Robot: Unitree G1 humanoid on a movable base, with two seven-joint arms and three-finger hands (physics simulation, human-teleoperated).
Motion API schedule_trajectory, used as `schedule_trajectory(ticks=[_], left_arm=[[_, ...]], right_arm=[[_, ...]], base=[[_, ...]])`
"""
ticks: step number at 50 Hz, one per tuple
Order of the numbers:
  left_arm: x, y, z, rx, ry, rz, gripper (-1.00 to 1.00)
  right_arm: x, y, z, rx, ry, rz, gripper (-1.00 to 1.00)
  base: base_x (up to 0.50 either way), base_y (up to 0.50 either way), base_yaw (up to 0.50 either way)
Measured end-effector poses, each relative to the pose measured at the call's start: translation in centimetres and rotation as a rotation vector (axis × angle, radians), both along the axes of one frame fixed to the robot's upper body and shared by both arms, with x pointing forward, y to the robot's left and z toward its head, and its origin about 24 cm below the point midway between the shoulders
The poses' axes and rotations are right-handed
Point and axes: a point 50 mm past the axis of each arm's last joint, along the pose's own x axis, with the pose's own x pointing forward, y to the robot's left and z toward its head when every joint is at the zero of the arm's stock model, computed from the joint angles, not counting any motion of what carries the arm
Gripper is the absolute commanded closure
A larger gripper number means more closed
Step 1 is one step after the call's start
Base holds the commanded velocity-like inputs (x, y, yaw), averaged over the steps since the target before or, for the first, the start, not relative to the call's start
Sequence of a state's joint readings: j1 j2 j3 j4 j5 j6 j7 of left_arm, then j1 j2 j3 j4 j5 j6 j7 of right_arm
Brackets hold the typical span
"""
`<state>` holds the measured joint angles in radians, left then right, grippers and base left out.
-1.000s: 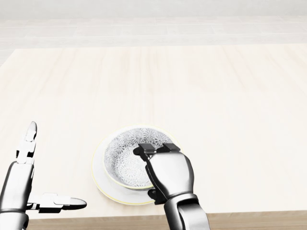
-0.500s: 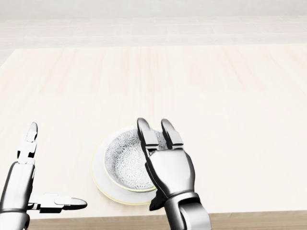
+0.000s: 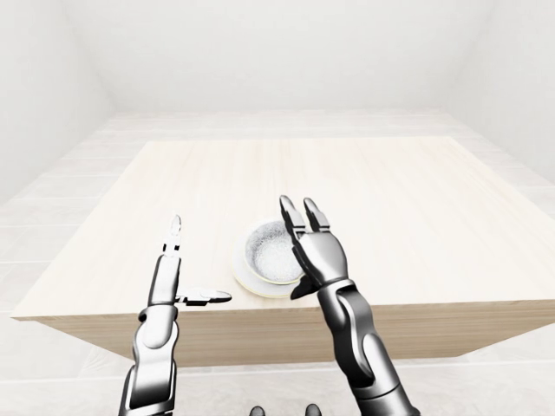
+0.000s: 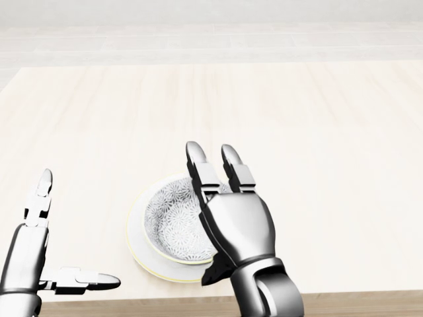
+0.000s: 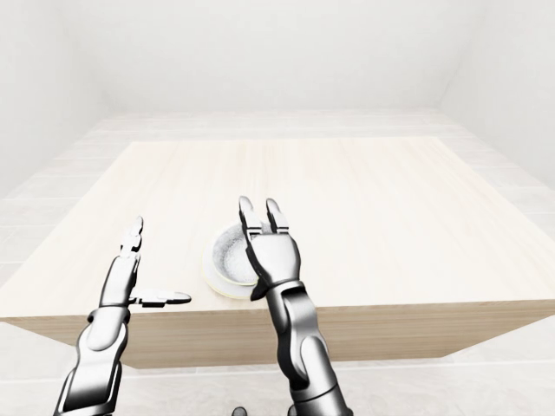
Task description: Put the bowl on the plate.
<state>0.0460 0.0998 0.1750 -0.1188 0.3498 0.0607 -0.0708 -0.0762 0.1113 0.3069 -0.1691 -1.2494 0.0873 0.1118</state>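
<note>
We see a pale wooden square table (image 4: 297,132) standing on a light tiled floor (image 3: 52,208) in a white-walled room. The round white ceramic bowl (image 4: 173,221), patterned inside with grey flowers, sits upright on the flat white plate (image 4: 137,246) with a thin yellowish rim. The plate's margin shows as a ring to the left of and below the bowl. Both lie near the table's bottom edge in the head view, a little left of centre.

The silver metal right hand (image 4: 236,228) rises from the bottom of the head view and covers the bowl's right side. Its fingers (image 4: 198,170) are stretched out straight and parted, pointing towards the top of the view, and they grasp nothing. We cannot tell whether the palm touches the bowl's rim.

The silver metal left hand (image 4: 26,257) is at the lower left of the head view, well apart from the plate. It is spread wide, with one finger pointing up and the thumb (image 4: 86,281) pointing right towards the plate, and it is empty.
</note>
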Motion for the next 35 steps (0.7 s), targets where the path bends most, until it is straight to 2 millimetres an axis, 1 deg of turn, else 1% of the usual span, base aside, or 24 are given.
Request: schedule_trajectory(ticks=[4,7,15,21,24,29,35], left_arm=[[0.0,0.0,0.0,0.000,0.001,0.001,-1.00],[0.0,0.0,0.1,0.000,0.000,0.001,-1.00],[0.0,0.1,0.2,-0.001,-0.002,0.002,-1.00],[0.0,0.1,0.3,-0.009,-0.005,0.003,-1.00],[0.0,0.2,0.4,-0.013,-0.007,0.004,-1.00],[-0.1,0.2,0.5,-0.022,-0.011,0.005,-1.00],[-0.2,0.1,0.6,-0.033,-0.015,0.005,-1.00]], right_arm=[[-0.1,-0.1,1.2,0.027,-0.013,0.015,-1.00],[-0.4,-0.3,2.4,0.048,-0.028,0.032,-1.00],[-1.4,-1.1,6.7,0.102,-0.118,0.073,-1.00],[-2.8,-2.1,10.0,0.150,-0.217,0.095,-1.00],[-3.5,-2.7,11.2,0.169,-0.264,0.107,-1.00],[-4.7,-3.5,12.8,0.195,-0.333,0.124,-1.00],[-5.6,-4.3,13.7,0.221,-0.388,0.140,-1.00]], base=[[0.00,0.00,0.00],[0.00,0.00,0.00],[0.00,0.00,0.00],[0.00,0.00,0.00],[0.00,0.00,0.00],[0.00,0.00,0.00],[0.00,0.00,0.00]])
